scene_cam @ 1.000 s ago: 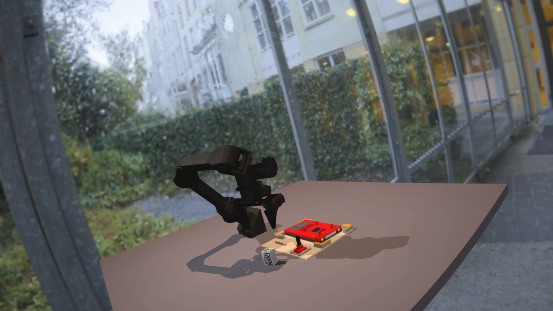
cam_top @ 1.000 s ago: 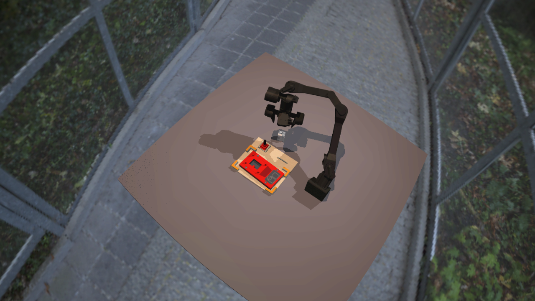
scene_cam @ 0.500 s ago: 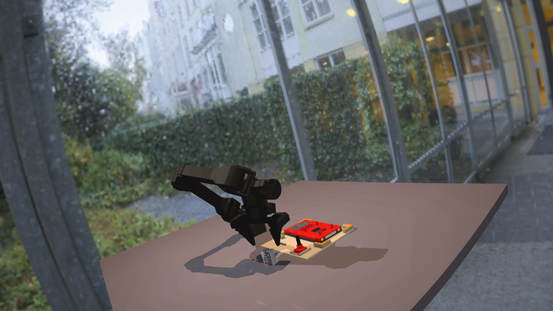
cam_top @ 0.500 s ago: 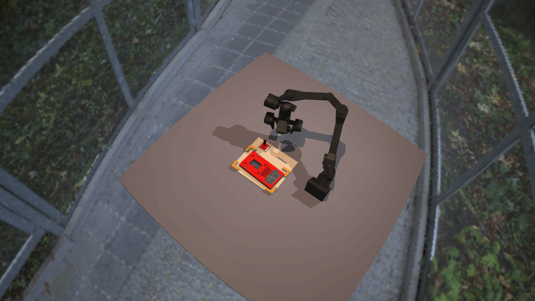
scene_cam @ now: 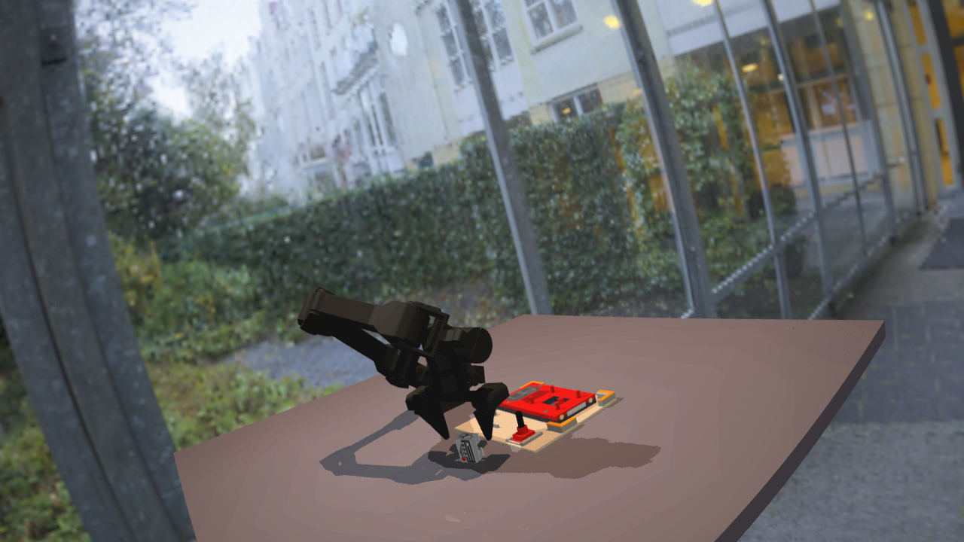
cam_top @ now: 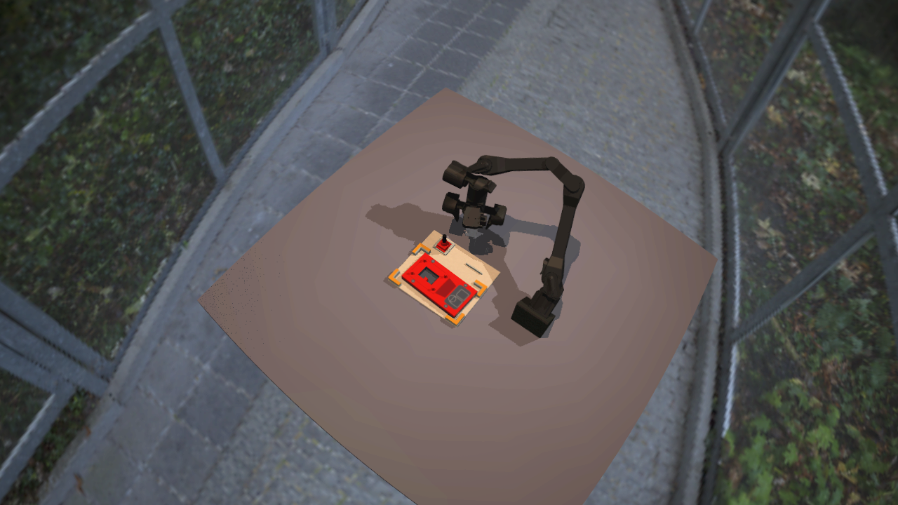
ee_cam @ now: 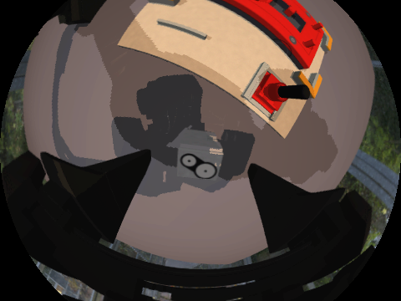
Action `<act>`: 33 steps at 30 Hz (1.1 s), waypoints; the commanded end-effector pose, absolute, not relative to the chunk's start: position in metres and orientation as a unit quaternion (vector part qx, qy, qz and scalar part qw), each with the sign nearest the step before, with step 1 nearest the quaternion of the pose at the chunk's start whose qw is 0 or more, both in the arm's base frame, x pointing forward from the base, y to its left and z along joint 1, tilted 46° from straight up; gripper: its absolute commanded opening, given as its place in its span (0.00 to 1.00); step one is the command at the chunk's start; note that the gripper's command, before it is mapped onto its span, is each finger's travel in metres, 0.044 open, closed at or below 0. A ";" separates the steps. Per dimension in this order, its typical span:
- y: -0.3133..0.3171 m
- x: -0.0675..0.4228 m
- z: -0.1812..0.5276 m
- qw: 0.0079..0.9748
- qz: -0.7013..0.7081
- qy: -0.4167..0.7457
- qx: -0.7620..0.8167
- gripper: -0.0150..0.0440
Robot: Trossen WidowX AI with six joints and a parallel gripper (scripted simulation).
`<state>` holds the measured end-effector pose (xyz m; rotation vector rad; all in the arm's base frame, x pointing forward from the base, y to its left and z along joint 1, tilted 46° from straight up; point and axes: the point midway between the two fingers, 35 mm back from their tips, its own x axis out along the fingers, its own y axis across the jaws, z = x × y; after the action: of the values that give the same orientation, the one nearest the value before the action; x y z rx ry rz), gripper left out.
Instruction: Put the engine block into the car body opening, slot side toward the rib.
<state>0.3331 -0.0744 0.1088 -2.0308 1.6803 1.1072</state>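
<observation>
The engine block [scene_cam: 469, 447] [ee_cam: 196, 162] is a small grey cube with two round marks on its face. It stands on the brown table [cam_top: 377, 389] [scene_cam: 674, 404], just off the tan board's [cam_top: 480, 258] [ee_cam: 212, 56] corner. My gripper [cam_top: 475, 219] [scene_cam: 463, 425] [ee_cam: 202, 162] is open and empty. It hangs just above the block with a finger to each side, not touching it. In the top view the gripper hides the block. The red car body [cam_top: 433, 280] [scene_cam: 549, 400] lies on the board, and its dark opening [cam_top: 430, 274] is empty.
A small red stand with a black lever [cam_top: 444, 245] [scene_cam: 521, 430] [ee_cam: 273, 89] sits on the board's corner nearest the block. A thin grey bar [cam_top: 473, 268] [ee_cam: 180, 28] lies on the board. Orange corner brackets [cam_top: 394, 276] hold the car body. The arm's base [cam_top: 533, 313] stands right of the board.
</observation>
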 end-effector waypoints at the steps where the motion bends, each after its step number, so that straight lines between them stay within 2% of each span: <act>1: -0.080 0.332 0.103 0.135 0.385 0.583 -0.703 1.00; 17: -0.097 0.331 0.087 0.134 0.384 0.584 -0.703 1.00; 28: -0.097 0.331 0.087 0.134 0.384 0.584 -0.703 0.51; 33: -0.097 0.331 0.087 0.134 0.384 0.584 -0.703 0.45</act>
<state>0.3319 -0.0963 0.0871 -2.0319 1.6866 1.1098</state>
